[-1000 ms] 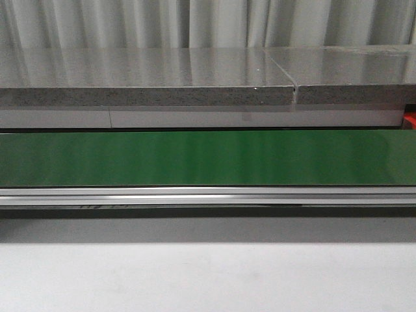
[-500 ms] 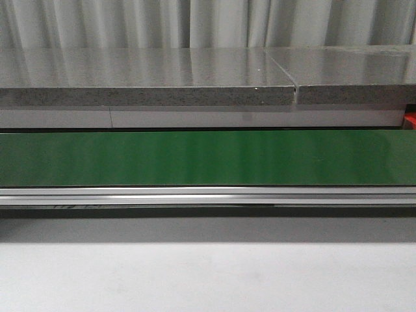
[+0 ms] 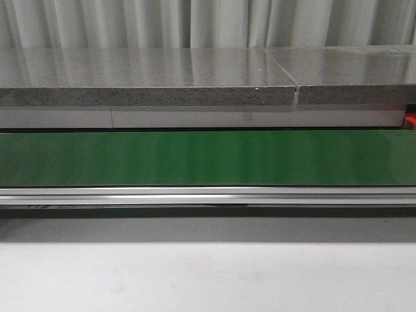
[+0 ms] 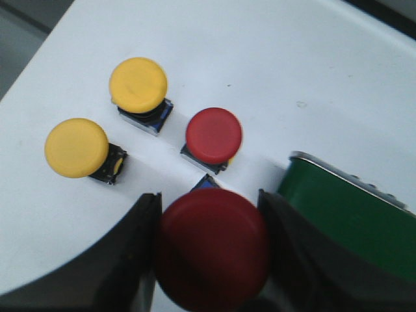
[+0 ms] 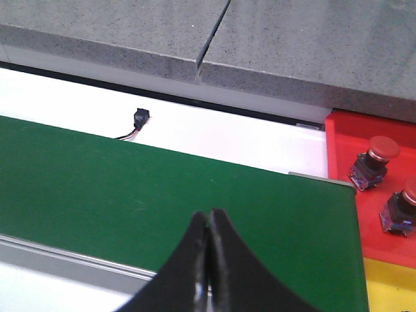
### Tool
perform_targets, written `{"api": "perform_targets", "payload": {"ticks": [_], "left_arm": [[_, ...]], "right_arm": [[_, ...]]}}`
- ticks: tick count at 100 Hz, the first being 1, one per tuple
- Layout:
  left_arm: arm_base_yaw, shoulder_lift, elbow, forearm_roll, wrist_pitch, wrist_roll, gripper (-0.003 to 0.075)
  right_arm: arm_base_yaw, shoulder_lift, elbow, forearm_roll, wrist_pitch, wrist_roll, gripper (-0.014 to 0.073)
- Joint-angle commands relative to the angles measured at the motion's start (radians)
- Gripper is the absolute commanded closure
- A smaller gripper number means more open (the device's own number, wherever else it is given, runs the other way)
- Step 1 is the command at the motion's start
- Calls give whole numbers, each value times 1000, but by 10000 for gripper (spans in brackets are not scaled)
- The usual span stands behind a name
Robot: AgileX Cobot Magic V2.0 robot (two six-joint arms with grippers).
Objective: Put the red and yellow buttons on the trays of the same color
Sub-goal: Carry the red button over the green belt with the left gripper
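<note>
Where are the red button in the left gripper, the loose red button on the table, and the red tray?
held red button (image 4: 212, 250), left wrist view, on its cap.
loose red button (image 4: 213, 136), left wrist view, on its cap.
red tray (image 5: 346, 140), right wrist view, on bare floor.

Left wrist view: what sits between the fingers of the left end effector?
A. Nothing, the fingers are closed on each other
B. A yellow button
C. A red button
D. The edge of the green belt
C: the left end effector has its black fingers on either side of a red button, while the two yellow buttons and another red button stand free on the white surface.
</note>
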State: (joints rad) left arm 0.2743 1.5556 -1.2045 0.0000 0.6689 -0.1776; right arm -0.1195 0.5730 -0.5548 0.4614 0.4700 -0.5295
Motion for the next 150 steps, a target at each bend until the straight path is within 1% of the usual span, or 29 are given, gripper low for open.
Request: {"api": "perform_targets", "payload": {"ticks": [1, 18, 26, 52, 66, 98, 105, 110, 117, 122, 124, 129, 131, 134, 139, 143, 150], "left_arm": [[-29, -94, -30, 0, -14, 16, 730], [-79, -123, -30, 0, 30, 33, 730], [-98, -123, -14, 0, 29, 33, 730], [-158, -123, 60, 0, -50, 36, 730], [-188, -103, 62, 0, -74, 60, 730], [-205, -37, 62, 0, -73, 60, 728], [-205, -24, 62, 0, -71, 62, 717], [-205, -20, 62, 0, -65, 62, 684], [-205, -18, 62, 0, -58, 71, 598], [-205, -18, 62, -6, -56, 82, 499], [-205, -18, 62, -6, -56, 85, 471], [-206, -18, 62, -8, -56, 85, 349], [-205, -18, 62, -8, -56, 87, 319], [-205, -18, 62, -10, -56, 87, 248], [-212, -18, 62, -12, -56, 87, 170], [-218, -18, 57, -12, -53, 89, 131], [-232, -18, 53, -12, -51, 92, 120]], "right_arm": [[-2, -2, -25, 25, -64, -10, 661], [-2, -2, -25, 25, -64, -10, 661], [-2, -2, -25, 25, -64, -10, 661], [-2, -2, -25, 25, -64, -10, 661], [-2, -2, -25, 25, -64, -10, 661], [-2, -2, -25, 25, -64, -10, 661], [-2, -2, -25, 25, -64, -10, 661], [-2, -2, -25, 25, -64, -10, 661], [-2, -2, -25, 25, -64, -10, 661], [-2, -2, -25, 25, -64, -10, 661], [-2, -2, -25, 25, -64, -10, 661], [-2, -2, -25, 25, -64, -10, 661], [-2, -2, -25, 25, -64, -10, 661], [-2, -2, -25, 25, -64, -10, 661], [-2, -2, -25, 25, -64, -10, 661], [-2, -2, -25, 25, -64, -10, 661], [-2, -2, -25, 25, -64, -10, 661]]}}
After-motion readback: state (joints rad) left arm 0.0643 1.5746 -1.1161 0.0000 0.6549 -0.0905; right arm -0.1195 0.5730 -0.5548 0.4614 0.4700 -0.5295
